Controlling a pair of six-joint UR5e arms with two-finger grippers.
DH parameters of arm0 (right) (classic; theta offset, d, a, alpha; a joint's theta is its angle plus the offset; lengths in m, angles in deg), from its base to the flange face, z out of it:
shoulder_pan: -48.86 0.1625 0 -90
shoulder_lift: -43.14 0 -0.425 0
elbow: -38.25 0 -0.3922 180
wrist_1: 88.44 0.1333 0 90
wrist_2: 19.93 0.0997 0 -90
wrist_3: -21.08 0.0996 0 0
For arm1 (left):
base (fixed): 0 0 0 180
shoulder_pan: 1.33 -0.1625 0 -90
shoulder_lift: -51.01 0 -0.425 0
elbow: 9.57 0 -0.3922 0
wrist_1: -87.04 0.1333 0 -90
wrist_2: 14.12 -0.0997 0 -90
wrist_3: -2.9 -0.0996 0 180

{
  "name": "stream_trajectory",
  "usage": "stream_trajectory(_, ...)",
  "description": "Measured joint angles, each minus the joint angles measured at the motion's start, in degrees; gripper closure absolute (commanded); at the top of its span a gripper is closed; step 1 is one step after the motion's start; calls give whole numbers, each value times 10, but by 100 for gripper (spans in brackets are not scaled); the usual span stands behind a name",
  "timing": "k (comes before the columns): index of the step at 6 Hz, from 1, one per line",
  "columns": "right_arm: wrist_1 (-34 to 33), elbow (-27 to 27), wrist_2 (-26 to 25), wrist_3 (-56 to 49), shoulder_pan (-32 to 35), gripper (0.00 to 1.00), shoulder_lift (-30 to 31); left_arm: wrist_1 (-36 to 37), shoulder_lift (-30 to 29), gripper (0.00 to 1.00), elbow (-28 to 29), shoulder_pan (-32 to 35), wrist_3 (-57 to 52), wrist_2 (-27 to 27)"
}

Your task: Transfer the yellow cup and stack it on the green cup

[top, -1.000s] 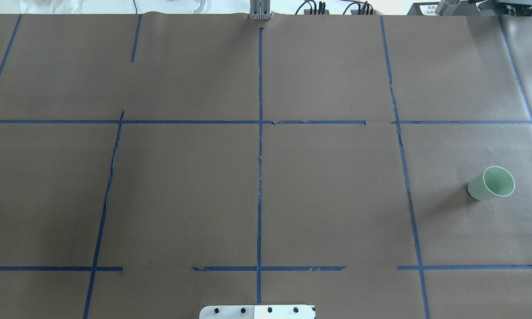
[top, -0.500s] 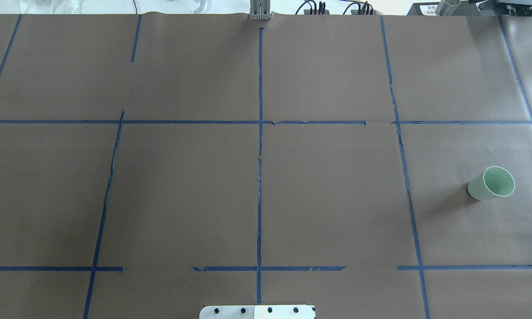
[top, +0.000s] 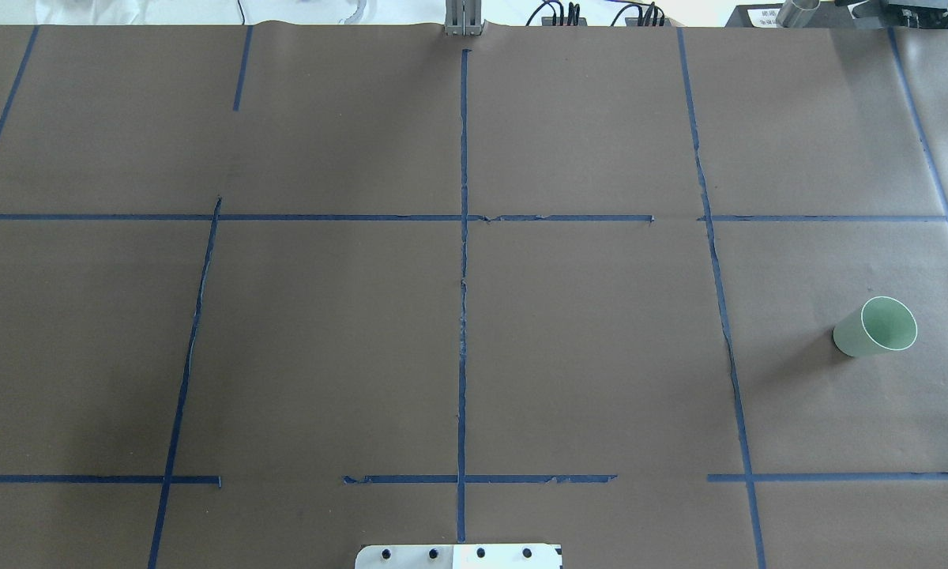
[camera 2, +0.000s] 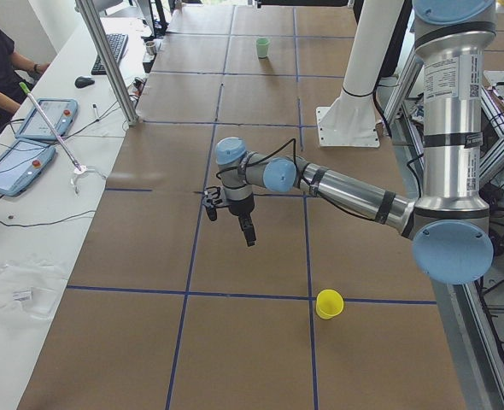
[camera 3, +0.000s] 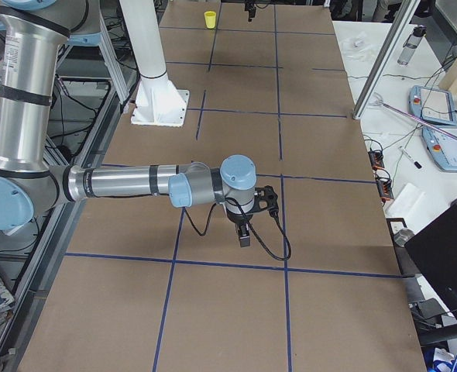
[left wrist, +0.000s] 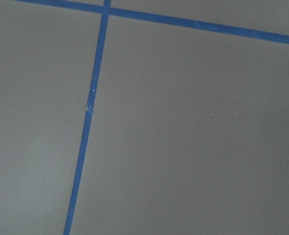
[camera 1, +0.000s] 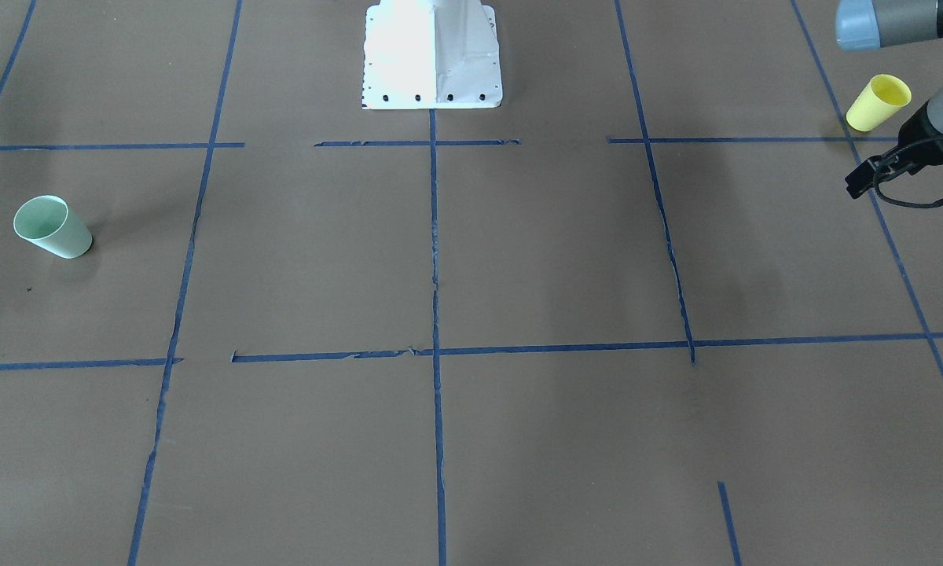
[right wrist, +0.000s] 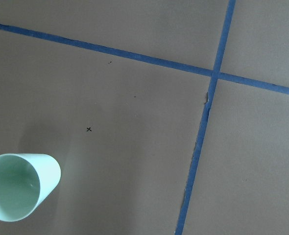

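With the yellow cup (camera 1: 878, 102) upright on the tabletop (camera 1: 566, 259) far left of the white base (camera 1: 432, 55) and the green cup (camera 1: 51, 227) far right, I cannot tell whether the left fingers (camera 2: 247, 229) or right fingers (camera 3: 244, 235) are spread or clenched, and a clenched descent could topple the yellow cup.

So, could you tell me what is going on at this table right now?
Nothing is held yet. The yellow cup stands upright at the robot's left end of the table, and the green cup stands upright at the right end. The left gripper hangs above the table near the yellow cup without touching it. The right gripper hangs over the other end. I cannot tell whether either is open.
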Motion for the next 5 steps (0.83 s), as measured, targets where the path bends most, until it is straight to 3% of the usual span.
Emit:
stream_trajectory(3,3,1,0,4,-1,0,1,15,29,0,-6,-97,310,-118)
stream_trajectory(5,3,1,0,4,-2,0,1,100,28,0,-11,-183,542,-196)
